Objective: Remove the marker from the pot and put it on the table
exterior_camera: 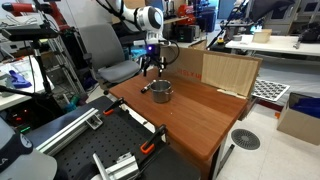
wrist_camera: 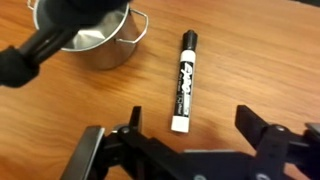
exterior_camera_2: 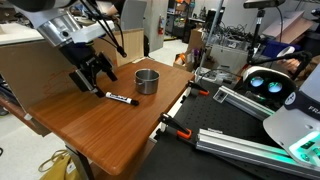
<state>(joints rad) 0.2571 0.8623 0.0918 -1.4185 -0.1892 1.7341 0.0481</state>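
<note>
The marker (wrist_camera: 183, 82), black with a white end, lies flat on the reddish-brown table (wrist_camera: 260, 60), beside the pot and outside it; it also shows in an exterior view (exterior_camera_2: 118, 97). The silver pot (wrist_camera: 100, 45) stands upright on the table in both exterior views (exterior_camera: 160, 91) (exterior_camera_2: 147, 81). My gripper (wrist_camera: 190, 125) is open and empty, hovering just above the table with the marker's white end below its fingers. In the exterior views the gripper (exterior_camera_2: 92, 78) (exterior_camera: 150, 68) sits close to the pot and marker.
A cardboard panel (exterior_camera: 228, 72) stands along the table's far edge. A black perforated board with silver rails and orange clamps (exterior_camera_2: 178, 128) borders the table. A grey chair (exterior_camera: 105, 55) stands behind it. White desks with equipment (exterior_camera: 270, 45) lie further off.
</note>
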